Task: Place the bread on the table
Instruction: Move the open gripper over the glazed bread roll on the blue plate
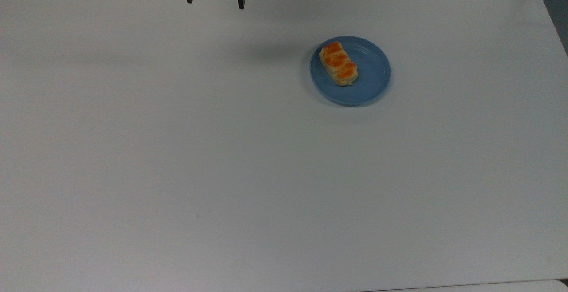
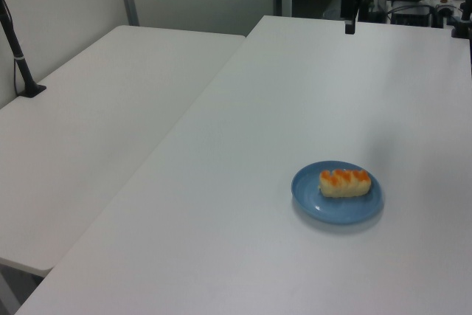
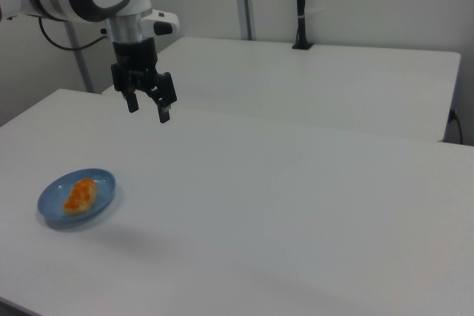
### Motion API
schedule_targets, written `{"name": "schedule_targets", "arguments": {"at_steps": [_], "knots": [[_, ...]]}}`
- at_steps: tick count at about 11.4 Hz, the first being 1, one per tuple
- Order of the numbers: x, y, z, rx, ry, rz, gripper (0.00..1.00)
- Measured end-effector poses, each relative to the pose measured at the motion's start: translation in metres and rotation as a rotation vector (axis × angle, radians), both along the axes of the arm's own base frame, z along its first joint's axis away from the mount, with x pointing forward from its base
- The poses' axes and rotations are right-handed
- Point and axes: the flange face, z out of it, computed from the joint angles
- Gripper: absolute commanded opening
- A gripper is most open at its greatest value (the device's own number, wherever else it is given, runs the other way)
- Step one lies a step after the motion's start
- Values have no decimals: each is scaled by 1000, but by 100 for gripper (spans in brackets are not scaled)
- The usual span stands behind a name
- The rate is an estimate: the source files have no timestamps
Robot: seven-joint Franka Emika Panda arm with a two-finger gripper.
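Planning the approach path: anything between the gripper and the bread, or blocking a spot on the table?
Nothing visible. The gripper hangs open above bare table, apart from the blue plate holding the bread. White tabletop surrounds the plate on every side.

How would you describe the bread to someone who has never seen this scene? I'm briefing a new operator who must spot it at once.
Start from the white table and find the round blue plate on it. The bread lies on that plate, toward the top view's left side of it. It is a small oblong pale-tan bun with glossy orange patches on top.
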Motion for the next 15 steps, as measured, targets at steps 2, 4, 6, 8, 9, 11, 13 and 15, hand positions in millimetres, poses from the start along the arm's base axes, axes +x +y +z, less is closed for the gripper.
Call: {"name": "schedule_targets", "arguments": {"at_steps": [2,4,6,8,9,11,13,15], "knots": [[1,3,1,0,-3,6,100],[1,4,0,0,0,6,100],[1,4,0,0,-1,8,100],[2,5,0,0,-1,11,100],[2,7,0,0,-1,13,100],[2,16,0,2,0,35,100],[2,72,-9,3,15,131,100],[0,138,-29,-2,46,212,100]]}}
